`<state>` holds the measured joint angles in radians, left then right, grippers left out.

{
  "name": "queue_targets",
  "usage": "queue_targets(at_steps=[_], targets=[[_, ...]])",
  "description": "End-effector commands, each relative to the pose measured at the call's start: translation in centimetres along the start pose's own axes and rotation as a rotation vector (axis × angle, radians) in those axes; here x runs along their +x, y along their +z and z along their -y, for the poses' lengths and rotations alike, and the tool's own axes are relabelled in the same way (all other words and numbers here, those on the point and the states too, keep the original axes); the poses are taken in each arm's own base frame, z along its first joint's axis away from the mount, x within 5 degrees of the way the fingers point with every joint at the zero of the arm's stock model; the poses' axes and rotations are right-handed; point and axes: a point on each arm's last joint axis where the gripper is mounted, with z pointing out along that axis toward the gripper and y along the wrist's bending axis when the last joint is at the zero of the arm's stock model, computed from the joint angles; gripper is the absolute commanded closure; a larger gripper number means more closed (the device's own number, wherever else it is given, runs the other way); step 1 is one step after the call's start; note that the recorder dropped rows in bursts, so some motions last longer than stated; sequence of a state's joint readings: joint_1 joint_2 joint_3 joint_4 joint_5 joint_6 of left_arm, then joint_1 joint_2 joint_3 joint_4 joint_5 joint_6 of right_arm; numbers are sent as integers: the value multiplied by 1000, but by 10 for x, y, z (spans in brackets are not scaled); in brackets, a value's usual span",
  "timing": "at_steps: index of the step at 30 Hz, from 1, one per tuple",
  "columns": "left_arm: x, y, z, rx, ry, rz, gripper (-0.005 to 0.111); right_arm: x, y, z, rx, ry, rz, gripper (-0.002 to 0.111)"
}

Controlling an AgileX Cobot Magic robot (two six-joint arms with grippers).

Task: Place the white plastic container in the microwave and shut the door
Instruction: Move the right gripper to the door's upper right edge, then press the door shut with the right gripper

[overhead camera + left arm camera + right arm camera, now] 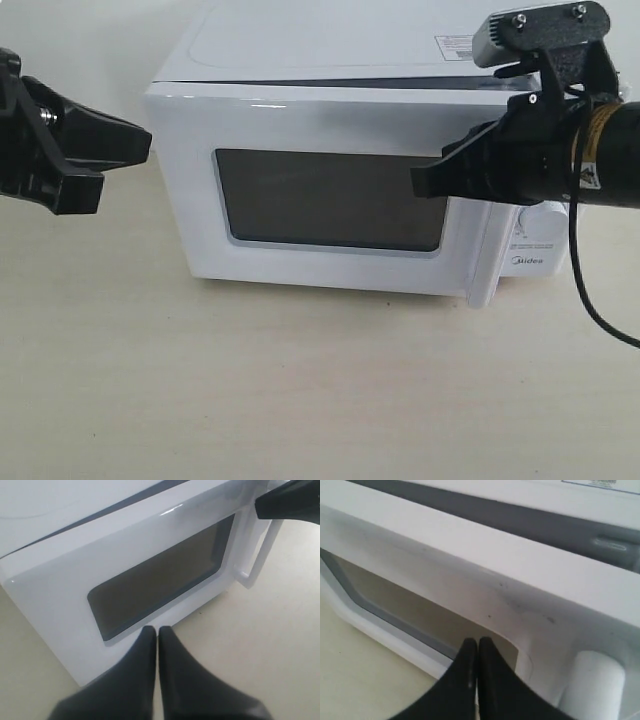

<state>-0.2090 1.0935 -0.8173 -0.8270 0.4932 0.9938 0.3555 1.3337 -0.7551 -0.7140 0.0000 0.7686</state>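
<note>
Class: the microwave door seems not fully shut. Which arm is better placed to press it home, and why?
Right. The right gripper, shut, is in front of the door beside the handle, its swinging edge. The left gripper hangs off the hinge side of the microwave, apart from the door.

**ARM AND GRIPPER STATUS**

The left gripper (138, 143) enters from the left edge of the exterior view and points toward the middle. It appears tilted slightly downward, though most of it is cropped. Its fingers (145, 652) are pressed together with no gap. The right gripper (420, 183) reaches in from the right edge, roughly level. Its fingers (467, 657) also meet along their length. The right arm (612, 155) carries a grey camera bracket (540, 35) above the wrist.
</note>
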Motion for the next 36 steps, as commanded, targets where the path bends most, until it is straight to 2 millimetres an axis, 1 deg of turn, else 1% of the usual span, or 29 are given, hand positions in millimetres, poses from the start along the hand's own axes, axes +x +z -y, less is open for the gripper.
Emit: queue_targets(at_steps=[1,6,9,21,30,36], targets=[[2,1,-1,-1,-14,-5,103,-10,1,0,-16,3,42,109],[2,1,-1,-1,-14,-5,103,-29,-1,3,27,-36,64,109],[2,1,-1,-1,-14,-5,103,-33,3,5,54,-39,44,109],[2,1,-1,-5,-12,-3,103,-23,17,7,64,-68,-8,109],[1,1,-1,-7,-12,-2,103,-28,15,35,112,11,41,109],[1,1,-2,-18,-10,5,103,-30,13,32,100,11,54,109]])
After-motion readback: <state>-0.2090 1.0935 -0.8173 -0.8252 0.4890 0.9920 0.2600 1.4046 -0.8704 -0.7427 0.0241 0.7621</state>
